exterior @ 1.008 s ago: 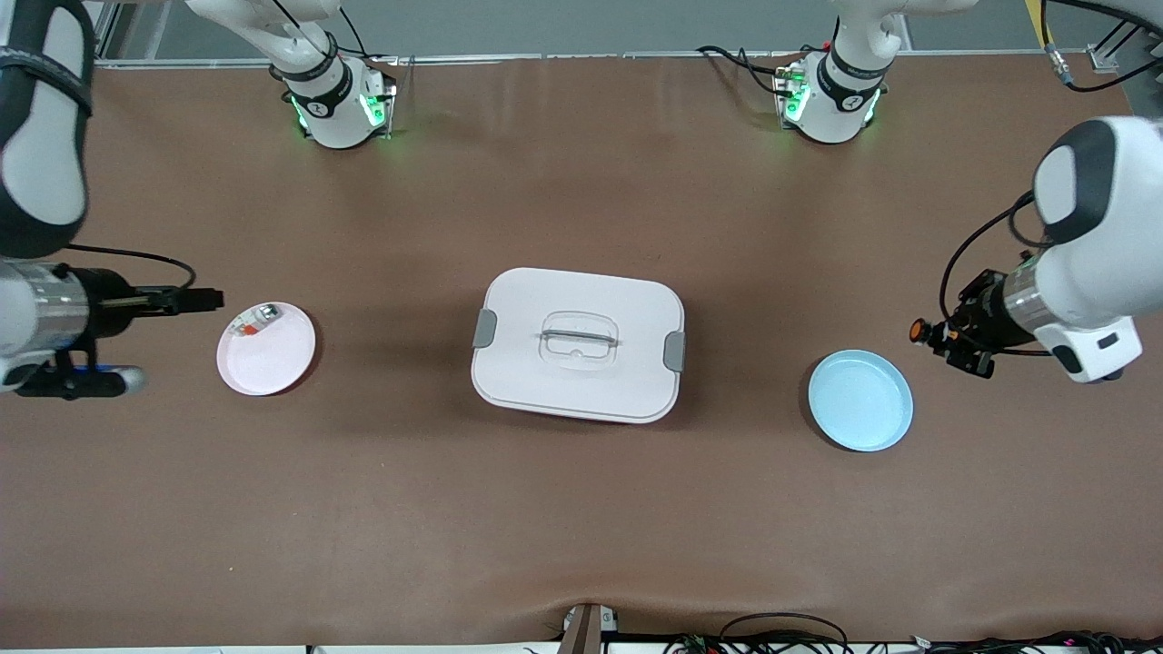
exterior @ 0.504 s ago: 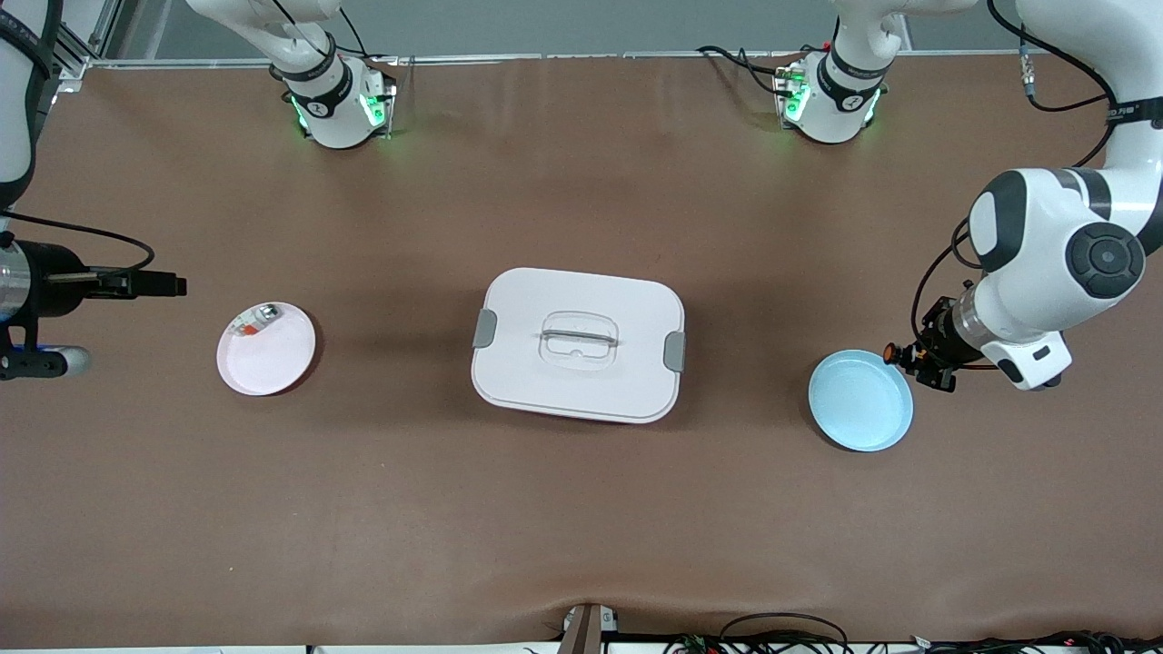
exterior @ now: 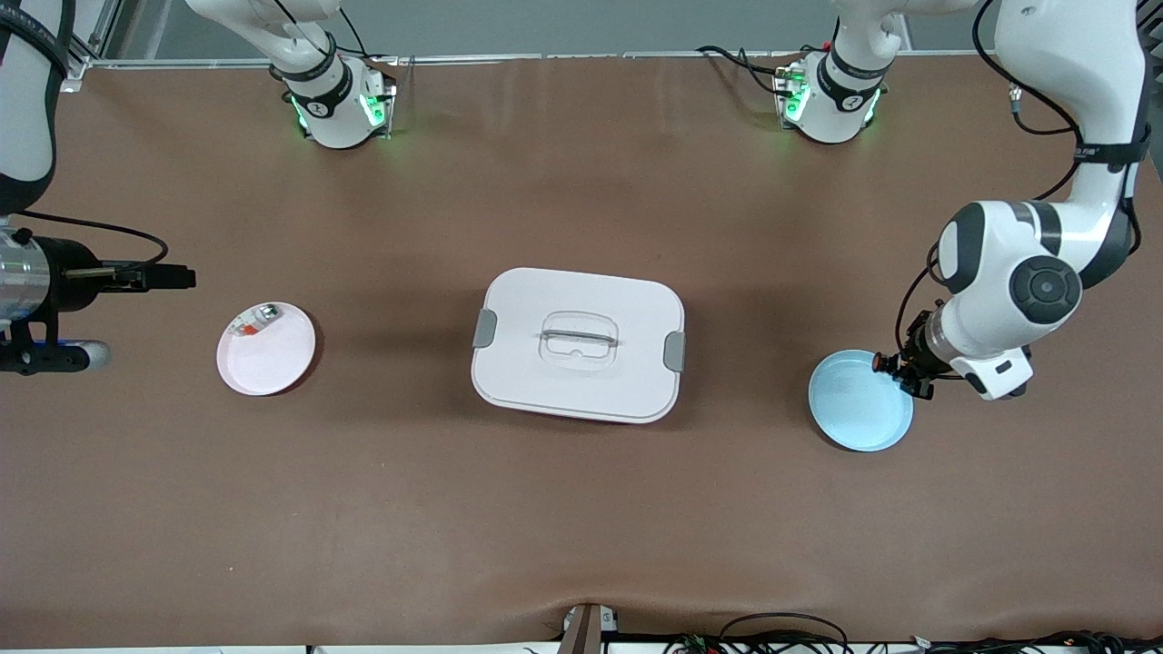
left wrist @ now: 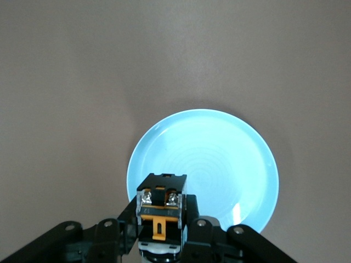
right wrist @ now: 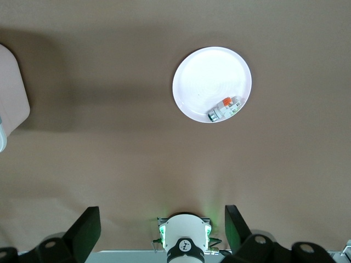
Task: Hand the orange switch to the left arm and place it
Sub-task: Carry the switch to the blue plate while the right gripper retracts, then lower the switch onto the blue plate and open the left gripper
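Note:
The orange switch, black with an orange band and metal screws, sits clamped between my left gripper's fingers. In the front view the left gripper holds the switch over the edge of the blue plate toward the left arm's end; the plate is bare. My right gripper is open and empty, in the air over the table beside the pink plate, toward the right arm's end; its fingers stand wide apart. The white lidded box sits mid-table between the plates.
A small silver-and-red item lies on the pink plate's rim side nearest the robot bases; it also shows in the right wrist view on the plate. The box's corner shows there too. Cables lie along the table's front edge.
My left arm has swung in and lowered, carrying the switch from outside the blue plate to over its edge. The right gripper drew back from the pink plate, then shifted slightly.

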`<state>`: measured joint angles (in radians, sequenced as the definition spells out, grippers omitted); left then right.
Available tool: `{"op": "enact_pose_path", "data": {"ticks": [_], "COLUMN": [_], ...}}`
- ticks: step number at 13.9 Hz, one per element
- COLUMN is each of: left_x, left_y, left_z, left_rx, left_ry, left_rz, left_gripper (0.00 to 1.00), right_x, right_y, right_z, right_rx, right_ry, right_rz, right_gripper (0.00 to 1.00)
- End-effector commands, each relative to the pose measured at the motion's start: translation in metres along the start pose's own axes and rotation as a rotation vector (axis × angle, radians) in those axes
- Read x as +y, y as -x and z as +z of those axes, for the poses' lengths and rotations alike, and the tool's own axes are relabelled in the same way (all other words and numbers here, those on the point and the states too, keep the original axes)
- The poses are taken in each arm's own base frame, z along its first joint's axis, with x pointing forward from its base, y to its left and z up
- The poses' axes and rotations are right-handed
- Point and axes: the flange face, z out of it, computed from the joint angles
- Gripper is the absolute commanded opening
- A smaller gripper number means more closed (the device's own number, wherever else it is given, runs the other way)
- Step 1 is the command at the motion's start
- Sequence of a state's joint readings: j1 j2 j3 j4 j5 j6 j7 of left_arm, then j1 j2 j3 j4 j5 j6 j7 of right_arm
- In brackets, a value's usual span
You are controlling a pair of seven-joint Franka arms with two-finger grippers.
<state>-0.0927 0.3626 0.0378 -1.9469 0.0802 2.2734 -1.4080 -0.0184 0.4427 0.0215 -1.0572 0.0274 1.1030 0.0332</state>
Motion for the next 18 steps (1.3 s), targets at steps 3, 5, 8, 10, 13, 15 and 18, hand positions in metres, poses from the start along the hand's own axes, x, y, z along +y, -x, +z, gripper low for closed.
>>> {"op": "enact_pose_path", "data": {"ticks": [3, 5, 8, 10, 13, 15, 18], "left_x": [0.017, 0.022, 0.028, 0.032, 0.03, 0.027, 0.025], "left_y": [0.003, 0.003, 0.003, 0.003, 0.002, 0.002, -0.002], "left_z": [0.027, 0.037, 0.052, 0.062, 0.076, 0.091, 0.099], "left_rx": [0.017, 0.014, 0.011, 0.006, -0.001, -0.006, -0.01], "left_ry": [-0.015, -0.027, -0.045, -0.053, -0.074, -0.097, -0.108], "left_rz": [0.004, 0.004, 0.004, 0.002, 0.0, -0.001, -0.006], "left_gripper": [0.0, 0.0, 0.0, 0.0, 0.0, 0.0, 0.0], "right_x": [0.015, 0.015, -0.006, -0.015, -0.011, -0.013, 0.028], "right_y": [0.01, 0.019, 0.03, 0.043, 0.045, 0.045, 0.048], "right_z": [-0.01, -0.015, -0.024, -0.021, -0.021, -0.023, -0.03], "right_rx": [0.011, 0.002, 0.022, -0.046, -0.052, -0.04, -0.016], "right_ry": [0.127, 0.171, 0.183, 0.183, 0.152, 0.155, -0.055], "right_rz": [0.062, 0.073, 0.045, 0.04, 0.037, 0.036, 0.029], "right_gripper": [1.0, 1.0, 1.0, 1.0, 1.0, 1.0, 1.0]}}
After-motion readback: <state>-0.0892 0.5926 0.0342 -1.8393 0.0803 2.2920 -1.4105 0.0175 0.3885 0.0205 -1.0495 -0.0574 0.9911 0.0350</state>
